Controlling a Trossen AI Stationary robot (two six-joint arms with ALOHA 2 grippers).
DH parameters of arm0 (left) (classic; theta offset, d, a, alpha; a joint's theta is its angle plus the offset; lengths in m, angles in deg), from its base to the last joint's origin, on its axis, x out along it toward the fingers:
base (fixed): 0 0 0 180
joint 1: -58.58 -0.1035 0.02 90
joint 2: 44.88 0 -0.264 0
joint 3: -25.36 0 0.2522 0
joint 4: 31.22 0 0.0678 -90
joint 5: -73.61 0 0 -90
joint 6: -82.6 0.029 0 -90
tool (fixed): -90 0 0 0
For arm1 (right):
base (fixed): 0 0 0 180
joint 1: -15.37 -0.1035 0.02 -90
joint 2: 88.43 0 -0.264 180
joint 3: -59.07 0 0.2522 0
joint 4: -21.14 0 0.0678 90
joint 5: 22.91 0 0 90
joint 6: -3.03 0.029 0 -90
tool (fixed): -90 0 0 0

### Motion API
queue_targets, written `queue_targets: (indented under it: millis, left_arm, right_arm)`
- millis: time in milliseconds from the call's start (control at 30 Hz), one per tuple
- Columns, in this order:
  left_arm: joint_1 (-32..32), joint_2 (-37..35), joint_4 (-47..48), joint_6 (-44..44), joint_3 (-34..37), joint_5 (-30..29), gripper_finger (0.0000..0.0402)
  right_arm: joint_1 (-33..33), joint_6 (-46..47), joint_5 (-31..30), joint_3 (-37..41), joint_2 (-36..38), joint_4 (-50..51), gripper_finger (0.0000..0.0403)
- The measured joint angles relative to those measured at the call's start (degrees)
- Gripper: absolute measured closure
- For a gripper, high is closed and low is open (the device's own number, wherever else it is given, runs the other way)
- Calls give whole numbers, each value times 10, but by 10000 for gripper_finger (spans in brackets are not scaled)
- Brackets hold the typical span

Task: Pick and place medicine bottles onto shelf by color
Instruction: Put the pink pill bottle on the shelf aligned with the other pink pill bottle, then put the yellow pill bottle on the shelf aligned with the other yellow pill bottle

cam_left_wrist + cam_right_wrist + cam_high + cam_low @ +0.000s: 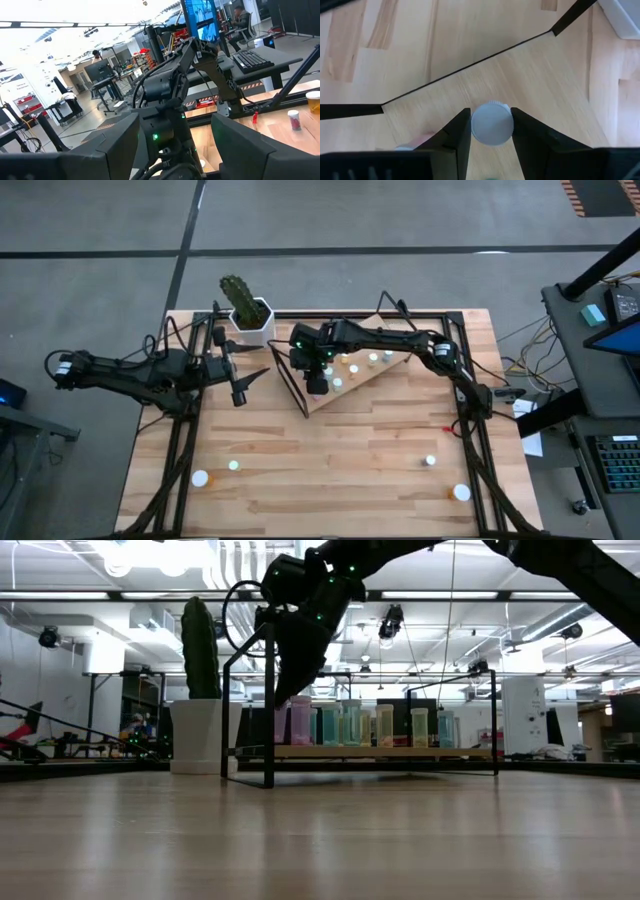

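Note:
The shelf (pixel 372 377) is a tilted light-wood board on a black wire frame at the table's middle, and several small bottles stand on it (pixel 385 727). My right gripper (pixel 317 383) is over the board's left end, shut on a white-capped bottle (pixel 491 123). My left gripper (pixel 240 385) waits open and empty left of the shelf, near the cactus pot. Four loose bottles stand near the table's front edge, two at the left (pixel 200 478) and two at the right (pixel 461 492). My right gripper pinches the white round cap (pixel 476 125) of the bottle between its two fingers (pixel 457 135), one on each side. The fingers come from above, pointing down. The bottle is upright, and in the low view its base (pixel 300 740) is level with the shelf board.
A white pot with a green cactus (pixel 247 312) stands at the far edge, left of the shelf. The shelf's black wire frame (pixel 285 375) rises just left of my right gripper. Bare plank table (pixel 330 460) lies between the shelf and the front bottles.

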Motion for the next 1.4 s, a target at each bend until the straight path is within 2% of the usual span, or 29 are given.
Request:
queue_targets:
  millis: [567,1000,1267,1400]
  left_arm:
    - [0,0,-1,0,0,0,171]
    - [0,0,-1,0,0,0,171]
    - [0,1,0,0,0,0,171]
    - [0,2,0,0,0,0,171]
  right_arm:
    - [0,-12,0,0,-1,2,279]
    - [0,-1,0,0,0,-1,222]
    - [-3,-3,0,-3,38,8,221]
    - [-6,-3,-4,-3,70,45,236]
